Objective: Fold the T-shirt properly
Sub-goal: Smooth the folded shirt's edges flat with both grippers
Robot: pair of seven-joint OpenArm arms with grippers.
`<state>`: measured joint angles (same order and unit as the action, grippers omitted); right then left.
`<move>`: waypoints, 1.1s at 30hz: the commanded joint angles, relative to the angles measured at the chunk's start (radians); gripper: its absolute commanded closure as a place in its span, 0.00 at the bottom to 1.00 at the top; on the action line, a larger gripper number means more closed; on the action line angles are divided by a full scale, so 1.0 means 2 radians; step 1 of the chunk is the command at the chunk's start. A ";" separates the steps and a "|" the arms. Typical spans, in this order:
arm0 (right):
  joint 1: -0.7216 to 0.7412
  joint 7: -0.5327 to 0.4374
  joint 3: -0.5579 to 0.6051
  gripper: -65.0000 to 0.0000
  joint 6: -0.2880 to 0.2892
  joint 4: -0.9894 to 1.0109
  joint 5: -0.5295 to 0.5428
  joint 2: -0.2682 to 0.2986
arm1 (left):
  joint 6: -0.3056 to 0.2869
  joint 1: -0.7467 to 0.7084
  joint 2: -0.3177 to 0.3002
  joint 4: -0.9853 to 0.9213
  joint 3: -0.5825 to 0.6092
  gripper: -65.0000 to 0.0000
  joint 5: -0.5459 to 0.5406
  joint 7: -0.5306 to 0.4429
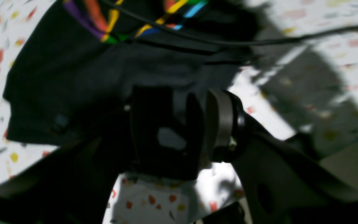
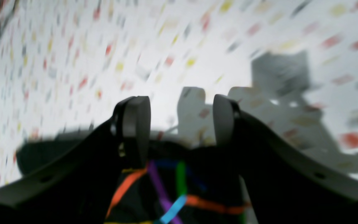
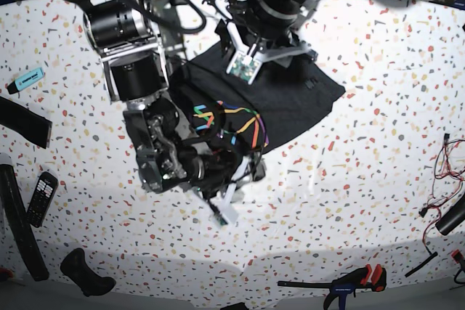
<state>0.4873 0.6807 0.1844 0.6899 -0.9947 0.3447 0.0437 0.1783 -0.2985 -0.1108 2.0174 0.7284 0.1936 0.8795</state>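
Overhead, the T-shirt (image 3: 290, 99) lay on the speckled table (image 3: 378, 179) as a dark, partly folded shape, its rainbow-line print (image 3: 229, 125) facing up at the edge nearest the camera. Both arms crowded over it. The right gripper (image 2: 180, 115) hung at the shirt's printed edge; seen from its wrist camera, its two dark fingers (image 2: 135, 121) stood clearly apart with only the table showing between them, and the printed cloth bunched lower down by the finger bases, so I could not tell whether any of it was pinched. The left gripper (image 1: 197, 124) sat over the shirt's far, plain black part. Its wrist picture was blurred and dark: one grey finger (image 1: 219, 118) showed beside black cloth, and a grip on the shirt could not be made out. A black cable (image 1: 228, 42) crossed above the shirt in that view. Well left of the shirt lay a turquoise marker (image 3: 27, 79) and a remote control (image 3: 42, 195); a clamp (image 3: 349, 284) rested nearer the camera.
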 commanded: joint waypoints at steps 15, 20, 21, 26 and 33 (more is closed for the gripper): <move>-0.030 0.010 -0.002 0.52 0.004 -0.003 0.003 0.012 | -0.020 0.022 -0.004 -0.156 0.005 0.57 0.027 -0.029; -0.046 0.024 -0.002 0.52 0.004 -0.003 0.004 0.049 | -0.019 0.045 -0.052 -0.162 0.005 0.57 0.026 -0.029; -0.046 0.034 -0.002 0.52 0.004 -0.003 0.008 0.060 | -0.018 0.051 -0.064 -0.162 0.005 0.57 0.026 -0.028; -0.046 0.080 -0.002 0.52 0.004 -0.009 0.089 0.118 | 0.003 0.076 -0.116 -0.162 0.004 0.57 0.018 -0.025; -0.056 0.154 -0.002 0.52 0.004 -0.019 0.182 0.159 | 0.001 0.115 -0.119 -0.162 -0.045 0.57 -0.015 -0.046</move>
<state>0.3660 0.9558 0.1833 0.7033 -1.0267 0.7265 0.3485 0.1631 -0.0849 -0.3298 1.6882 0.6521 0.1398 0.7635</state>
